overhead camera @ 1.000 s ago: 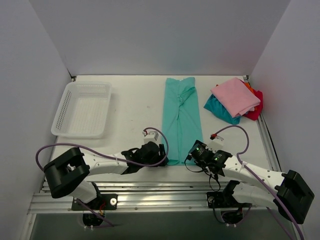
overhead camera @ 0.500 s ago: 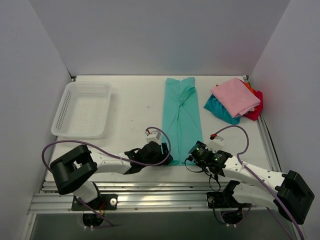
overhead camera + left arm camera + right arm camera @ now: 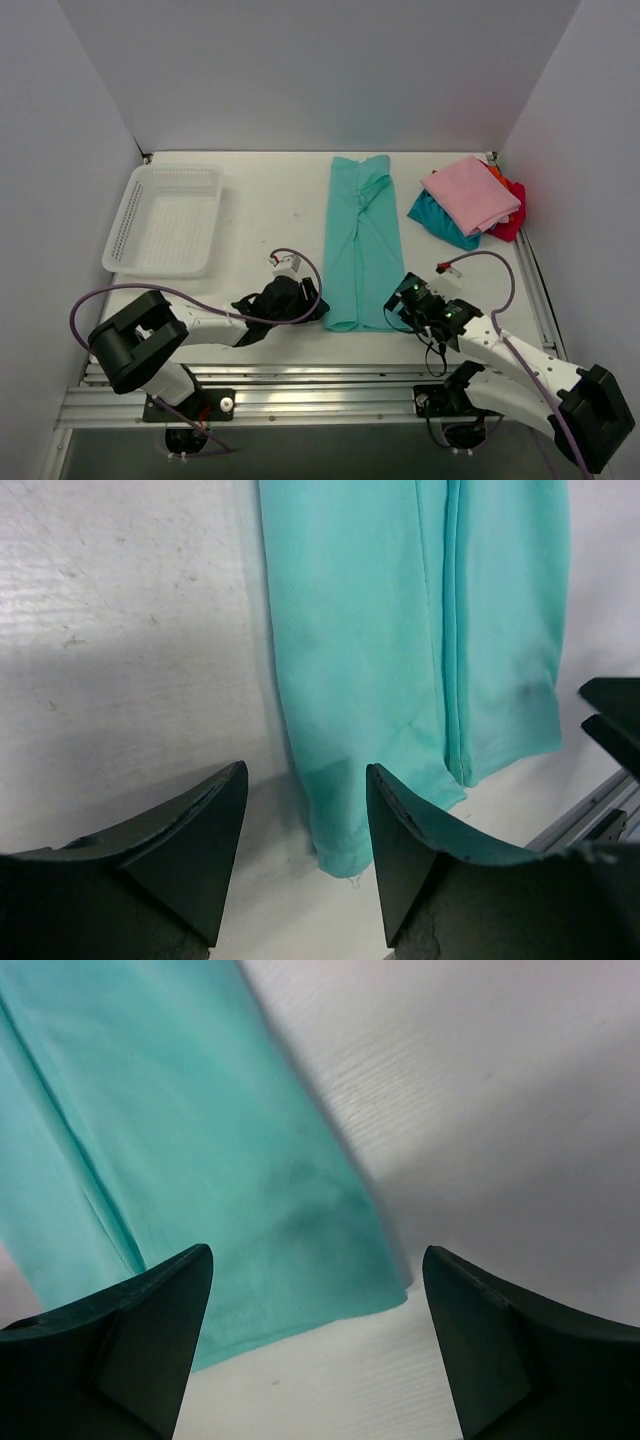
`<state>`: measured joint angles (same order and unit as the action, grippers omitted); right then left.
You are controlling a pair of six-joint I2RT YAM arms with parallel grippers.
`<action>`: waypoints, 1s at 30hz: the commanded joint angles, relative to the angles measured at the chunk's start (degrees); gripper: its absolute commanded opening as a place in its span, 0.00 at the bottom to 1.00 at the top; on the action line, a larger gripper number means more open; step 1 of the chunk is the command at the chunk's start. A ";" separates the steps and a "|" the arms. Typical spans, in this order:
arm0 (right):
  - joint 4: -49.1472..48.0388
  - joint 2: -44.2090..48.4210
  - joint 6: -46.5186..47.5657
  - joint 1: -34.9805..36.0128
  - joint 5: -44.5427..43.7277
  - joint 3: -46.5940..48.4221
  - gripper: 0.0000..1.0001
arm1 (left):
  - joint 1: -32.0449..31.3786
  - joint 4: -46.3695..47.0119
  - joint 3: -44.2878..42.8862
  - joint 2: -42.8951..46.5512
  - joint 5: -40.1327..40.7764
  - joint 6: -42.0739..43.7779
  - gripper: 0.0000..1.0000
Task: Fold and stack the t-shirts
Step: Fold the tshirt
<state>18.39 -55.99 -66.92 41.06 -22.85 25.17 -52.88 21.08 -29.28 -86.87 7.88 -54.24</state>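
Observation:
The teal-green t-shirt lies on the table folded lengthwise into a long narrow strip. My left gripper is open and empty just left of its near hem. In the left wrist view the hem's left corner lies between the open fingers of that gripper. My right gripper is open and empty just right of the hem. In the right wrist view this gripper is above the hem's right corner. Folded pink, teal-blue, red and orange shirts are stacked at the back right.
A white mesh basket stands at the back left. Grey walls close in the table on three sides. A metal rail runs along the near edge by the arm bases.
Both grippers have moved outward from the near hem, the left one to the left and the right one to the right. The hem now lies flat and uncovered.

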 commanded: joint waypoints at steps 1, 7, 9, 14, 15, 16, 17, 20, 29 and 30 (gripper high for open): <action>-0.02 4.04 4.94 -8.08 5.52 -2.05 0.81 | 2.25 0.79 2.73 -1.28 -4.26 3.70 0.61; 1.29 -0.08 6.18 -11.70 11.07 -1.35 0.77 | 3.22 6.33 3.70 -4.09 -7.53 3.17 0.61; 1.47 -2.36 6.36 -11.70 12.47 -0.56 0.74 | 3.57 7.30 3.79 -4.88 -7.88 3.09 0.61; 2.78 -3.25 6.54 -11.35 14.24 0.06 0.64 | 3.93 7.66 4.14 -4.54 -8.31 3.00 0.61; 2.88 -3.25 6.45 -11.35 14.41 -0.03 0.61 | 4.10 7.57 4.14 -4.10 -9.45 3.00 0.61; 2.96 -3.25 6.36 -11.35 14.59 -0.03 0.59 | 4.19 7.40 4.31 -3.75 -9.72 3.08 0.61; 2.88 -3.25 6.27 -11.26 14.76 -0.03 0.53 | 4.28 7.05 4.23 -3.40 -9.90 3.09 0.61; 2.70 -4.13 6.79 -11.26 14.94 0.23 0.46 | 4.28 5.56 4.32 -1.20 -10.87 3.09 0.61; 3.40 -5.89 8.99 -11.61 14.85 1.11 0.01 | 4.02 -8.06 1.07 8.90 -13.68 4.84 0.59; 3.40 -5.89 9.17 -11.61 14.77 1.20 0.01 | 3.93 -9.90 0.72 10.22 -13.68 5.10 0.59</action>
<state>18.65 -61.47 -58.94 29.61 -7.62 24.69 -48.90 18.35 -25.67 -80.44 -3.97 -51.24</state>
